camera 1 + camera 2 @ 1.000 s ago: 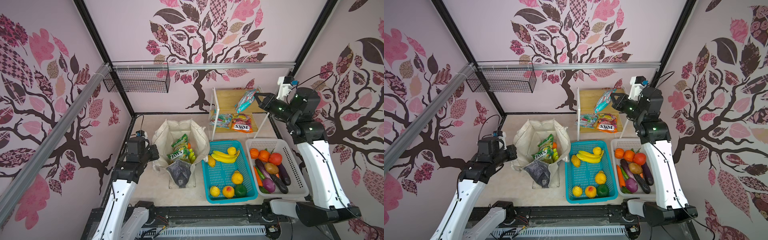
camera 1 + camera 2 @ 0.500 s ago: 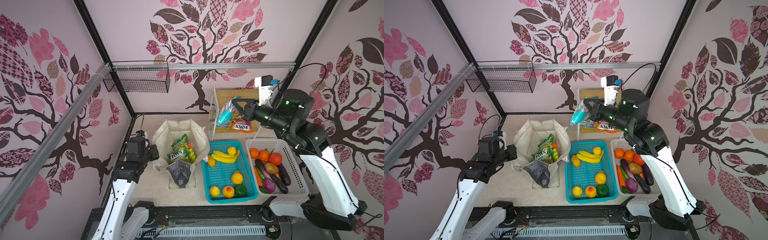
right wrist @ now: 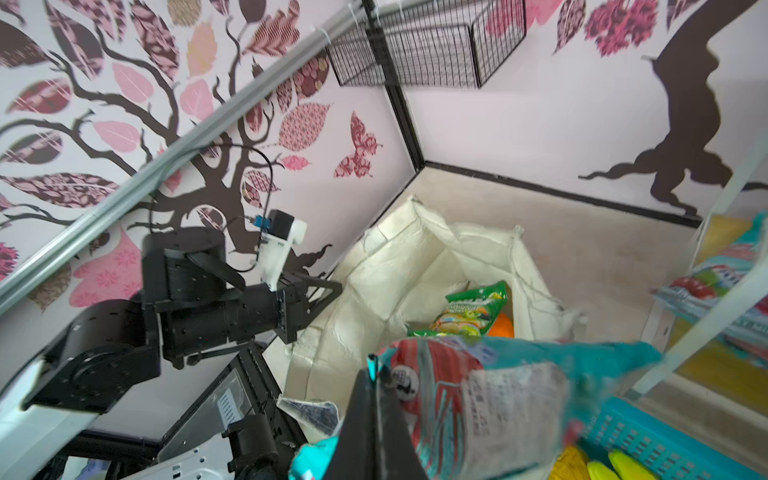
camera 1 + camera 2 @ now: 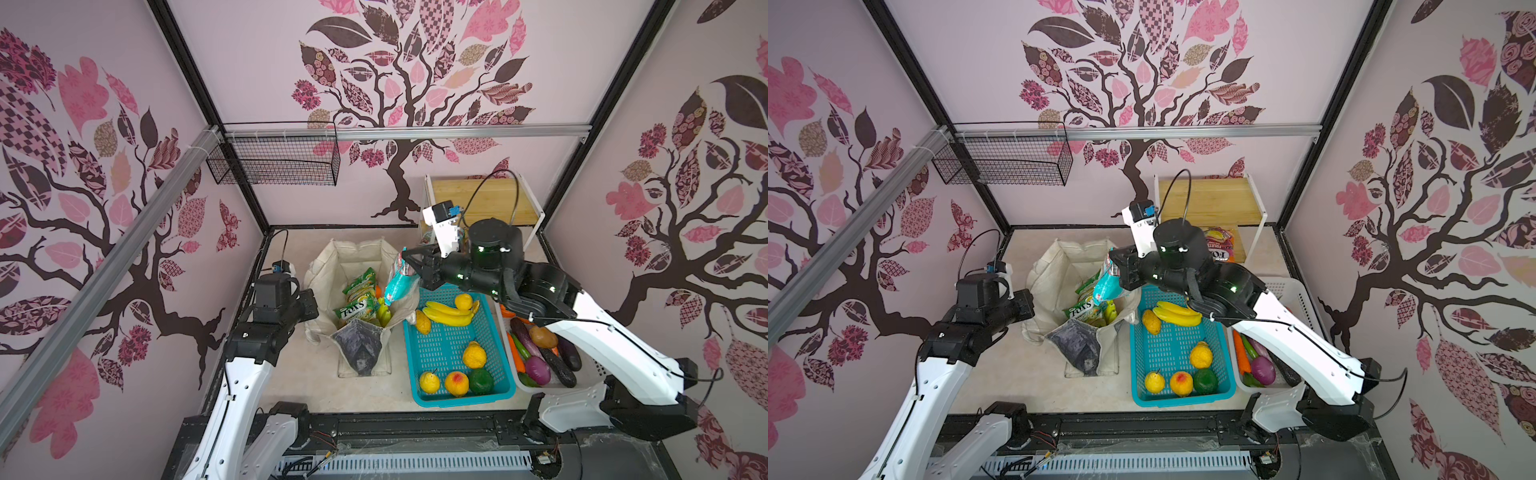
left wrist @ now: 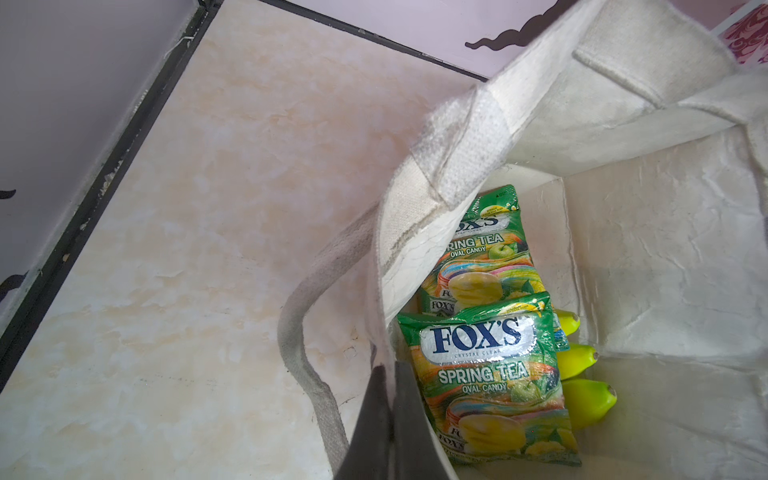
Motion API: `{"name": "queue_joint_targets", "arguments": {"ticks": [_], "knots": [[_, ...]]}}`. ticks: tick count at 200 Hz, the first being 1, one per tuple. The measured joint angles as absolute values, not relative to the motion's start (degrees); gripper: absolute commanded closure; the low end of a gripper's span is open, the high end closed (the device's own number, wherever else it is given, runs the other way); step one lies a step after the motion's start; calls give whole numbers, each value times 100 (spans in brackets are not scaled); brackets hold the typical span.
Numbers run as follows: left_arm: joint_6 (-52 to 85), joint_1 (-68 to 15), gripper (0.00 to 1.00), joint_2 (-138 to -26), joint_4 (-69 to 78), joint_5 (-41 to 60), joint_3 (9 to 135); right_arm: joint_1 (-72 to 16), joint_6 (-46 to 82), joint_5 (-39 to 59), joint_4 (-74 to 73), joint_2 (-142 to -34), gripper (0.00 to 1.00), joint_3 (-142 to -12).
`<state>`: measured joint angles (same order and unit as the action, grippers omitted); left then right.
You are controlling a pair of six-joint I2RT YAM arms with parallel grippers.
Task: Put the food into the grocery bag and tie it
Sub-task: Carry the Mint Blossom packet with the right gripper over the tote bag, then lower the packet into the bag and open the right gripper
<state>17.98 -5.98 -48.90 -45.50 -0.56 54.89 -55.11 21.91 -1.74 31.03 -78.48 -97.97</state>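
Observation:
The grocery bag (image 4: 356, 258) (image 4: 1054, 266) stands open on the table, with two green FOX'S packets (image 4: 358, 300) (image 5: 478, 353), a yellow-green banana bunch (image 5: 582, 399) and an orange (image 3: 500, 326) inside. My left gripper (image 4: 309, 304) (image 5: 390, 370) is shut on the bag's left rim and holds it apart. My right gripper (image 4: 409, 261) (image 4: 1116, 266) (image 3: 376, 374) is shut on a teal snack packet (image 4: 398, 283) (image 4: 1106, 287) (image 3: 478, 395). The packet hangs just above the bag's right rim.
A teal basket (image 4: 440, 349) with toy fruit sits right of the bag. A white basket (image 4: 1283, 286) of vegetables lies beyond it, under my right arm. A wooden shelf (image 4: 482, 199) stands at the back right with a red packet (image 4: 1221, 245). A wire basket (image 4: 274, 162) hangs on the back wall.
My right arm has swung left from the shelf with the teal packet and lowered it to the bag's right rim. My left arm has not moved.

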Motion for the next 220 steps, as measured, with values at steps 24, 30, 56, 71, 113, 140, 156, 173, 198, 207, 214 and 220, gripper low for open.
{"name": "queue_joint_targets", "arguments": {"ticks": [24, 30, 56, 71, 113, 140, 156, 173, 198, 207, 214, 220], "knots": [[1798, -598, 100, -4875, -4550, -62, 5489, -5708, 2290, -355, 2950, -8027, 100, -9559], [1798, -598, 100, -4873, -4550, -60, 5489, -5745, 2320, -388, 2884, -8086, 100, -9559], [1798, -598, 100, -4904, -4547, -49, 5489, -5852, 2427, -423, 2552, -8287, 100, -9564], [1796, -598, 100, -4919, -4547, -49, 5489, -5881, 2432, -443, 2451, -8455, 100, -9614], [1798, -598, 100, -4921, -4547, -51, 5489, -5881, 2449, -819, 2309, -8991, 100, -9657], [1798, -598, 100, -4960, -4547, -51, 5489, -5881, 2528, -851, 2154, -9386, 100, -9657], [1798, -598, 100, -4967, -4547, -54, 5489, -5881, 2587, -781, 2069, -9583, 100, -9657], [1798, -598, 100, -4967, -4547, -54, 5492, -5881, 2698, -770, 2012, -9682, 100, -9614], [1798, -598, 100, -4982, -4545, -54, 5489, -5883, 2875, -1033, 1931, -9647, 100, -9244], [1796, -598, 100, -4993, -4547, -51, 5492, -5885, 2952, -1175, 1942, -9631, 100, -9028], [1796, -598, 100, -5000, -4547, -51, 5489, -5887, 2998, -1264, 1942, -9623, 100, -8836], [1796, -598, 100, -5002, -4547, -51, 5489, -5887, 3030, -1326, 1966, -9605, 100, -8683]]}}
